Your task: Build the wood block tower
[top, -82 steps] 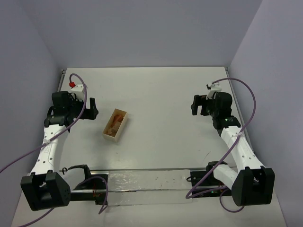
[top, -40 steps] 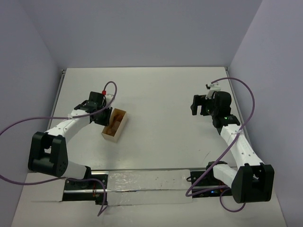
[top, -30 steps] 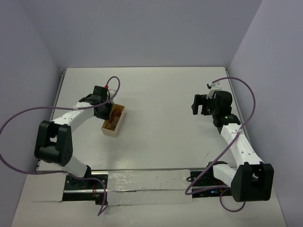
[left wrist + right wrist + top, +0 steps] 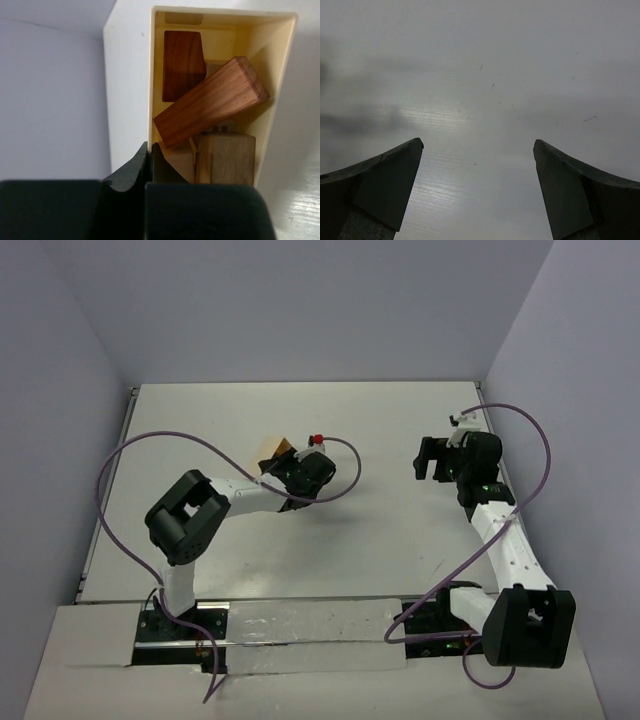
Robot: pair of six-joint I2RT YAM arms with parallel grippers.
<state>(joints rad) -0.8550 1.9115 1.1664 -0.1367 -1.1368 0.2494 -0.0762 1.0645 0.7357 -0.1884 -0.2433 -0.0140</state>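
Soft even overhead light, faint shadows, right wrist view dim, streaky glare

Reddish-brown brick [image 4: 210, 102] askew in the pale box [image 4: 278, 70], darker block [image 4: 183, 62] on one side, tan cube [image 4: 225, 159] on the other

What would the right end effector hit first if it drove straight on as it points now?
Probably the bare table: the right end effector is open, and its wrist view shows only tabletop ahead. How far off is unclear.
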